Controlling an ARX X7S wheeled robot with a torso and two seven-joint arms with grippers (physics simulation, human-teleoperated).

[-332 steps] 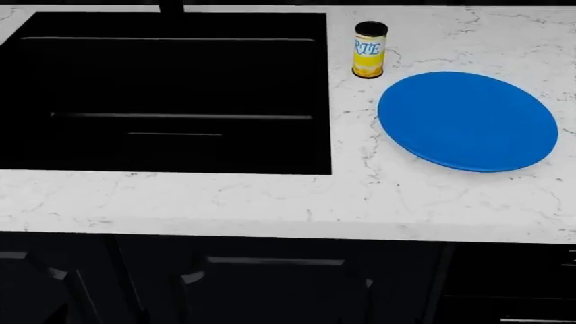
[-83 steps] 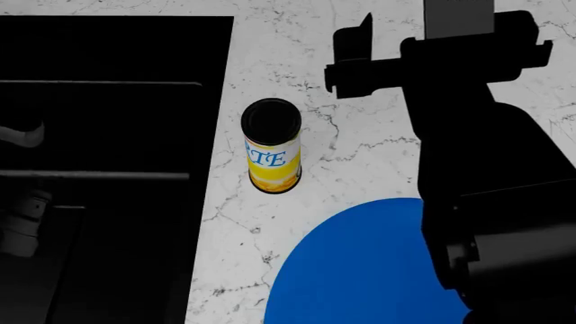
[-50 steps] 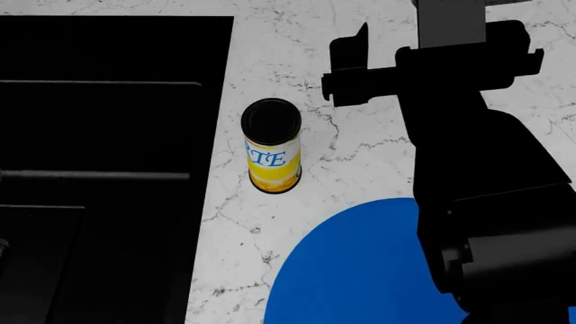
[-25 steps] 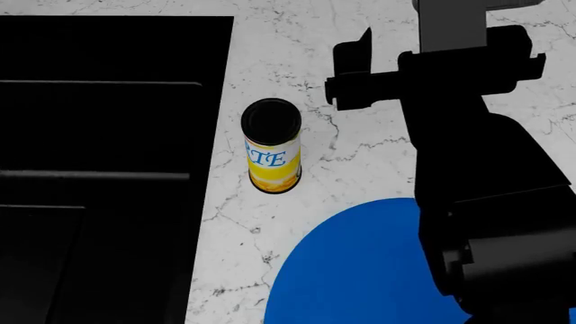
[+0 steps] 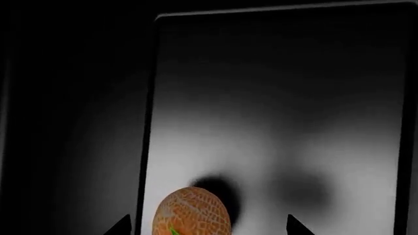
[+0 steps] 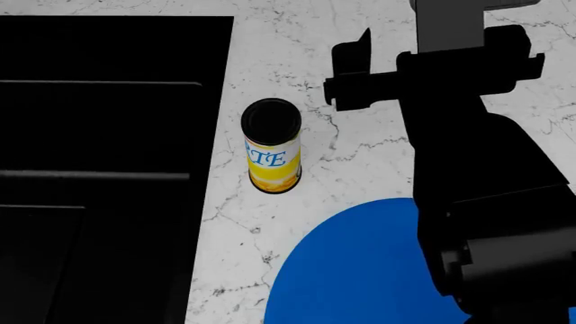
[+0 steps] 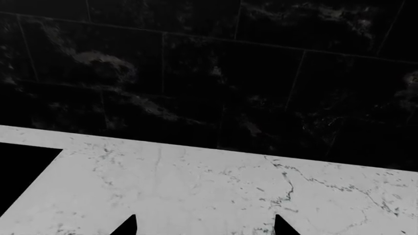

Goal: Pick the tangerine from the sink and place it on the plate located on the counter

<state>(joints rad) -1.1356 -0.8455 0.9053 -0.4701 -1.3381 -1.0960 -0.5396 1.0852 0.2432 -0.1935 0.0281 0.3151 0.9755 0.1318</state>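
A: Left wrist view, pls. Where's the fruit?

B: Small round orange tangerine with dimpled, mottled skin [image 5: 191, 211] lies on the grey floor of the large rectangular black recessed sink [image 5: 281, 122], a dark shadow just beside it. The left gripper [image 5: 207, 226] shows only as two dark fingertips [image 5: 120, 226] at the frame edge, spread wide, one on each side of the fruit. Neither tip touches it, as far as the frame shows.

A: And the right arm?

B: Right wrist view: two dark fingertips [image 7: 126, 226] of the right gripper [image 7: 203, 226] stand apart, nothing between them, over the white marble-look counter with thin grey veins [image 7: 216, 186]. Beyond the counter's back edge rises a black veined tile wall [image 7: 209, 73].

A: Head view, legend entries?

B: (a) Sink [image 6: 99, 169], very dark inside; tangerine and left gripper not visible here. (b) Yellow-and-white cylindrical can with black lid [image 6: 272, 145], upright on the counter [image 6: 270, 47] between sink and plate, near both, touching neither. (c) Large round flat bright blue plate [image 6: 360, 270], bare where visible (its right part is hidden by the arm). (d) Black right arm [image 6: 477, 169] over the plate's right side and the counter behind it; gripper end not resolvable in this view.
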